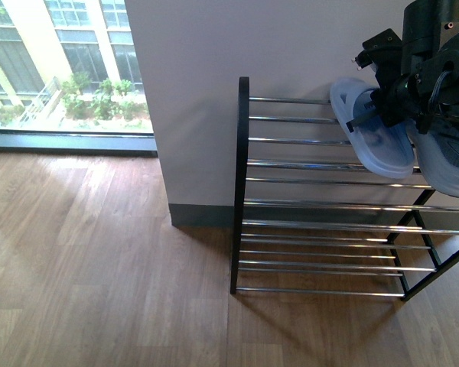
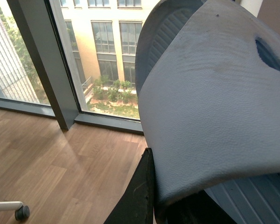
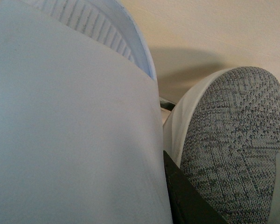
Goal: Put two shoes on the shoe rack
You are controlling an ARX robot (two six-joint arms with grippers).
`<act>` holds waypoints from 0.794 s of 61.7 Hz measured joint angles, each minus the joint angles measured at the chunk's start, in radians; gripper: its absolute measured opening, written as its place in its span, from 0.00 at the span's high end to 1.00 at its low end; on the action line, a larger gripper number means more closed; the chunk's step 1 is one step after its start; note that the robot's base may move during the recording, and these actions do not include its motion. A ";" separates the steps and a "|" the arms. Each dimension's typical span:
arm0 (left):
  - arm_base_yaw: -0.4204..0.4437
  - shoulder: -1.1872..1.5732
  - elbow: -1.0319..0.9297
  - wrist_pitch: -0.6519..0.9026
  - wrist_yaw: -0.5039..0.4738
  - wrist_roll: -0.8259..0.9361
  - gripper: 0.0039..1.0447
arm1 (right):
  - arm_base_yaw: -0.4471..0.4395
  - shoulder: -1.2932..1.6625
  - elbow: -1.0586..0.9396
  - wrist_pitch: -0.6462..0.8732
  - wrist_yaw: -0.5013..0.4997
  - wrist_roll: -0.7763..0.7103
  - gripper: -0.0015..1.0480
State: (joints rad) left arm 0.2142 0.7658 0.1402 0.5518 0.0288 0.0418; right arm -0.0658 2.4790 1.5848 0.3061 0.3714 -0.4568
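Observation:
The shoe rack (image 1: 242,183) has a black frame and chrome bars and stands against the wall at the right. Both shoes hang over the right end of its top tier. My left gripper (image 1: 381,107) is shut on one shoe (image 1: 371,130). My right gripper (image 1: 434,115) is shut on the other shoe (image 1: 451,160), wholly inside the front view. The left wrist view is mostly pale shoe (image 2: 214,102) beside a black finger (image 2: 140,196). The right wrist view has its held shoe (image 3: 70,130), a black finger (image 3: 189,203) and the neighbouring shoe's grey knit toe (image 3: 233,140).
A white wall with a grey baseboard (image 1: 199,214) stands behind the rack. A floor-to-ceiling window (image 1: 61,69) lies to the left. Wooden floor (image 1: 99,267) spreads in front of the rack. A small caster wheel (image 2: 22,212) rests on the floor in the left wrist view.

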 joint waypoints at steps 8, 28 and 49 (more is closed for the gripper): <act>0.000 0.000 0.000 0.000 0.000 0.000 0.98 | 0.000 0.000 0.000 -0.027 0.000 0.005 0.98; 0.000 0.000 0.000 0.000 0.000 0.000 0.98 | -0.005 -0.036 0.000 -0.083 -0.052 0.011 0.59; 0.000 0.000 0.000 0.000 0.000 0.000 0.98 | -0.069 -0.316 0.004 -0.478 -0.394 0.263 0.10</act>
State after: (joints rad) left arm 0.2142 0.7658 0.1402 0.5518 0.0288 0.0418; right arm -0.1352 2.1632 1.5890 -0.1722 -0.0231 -0.1936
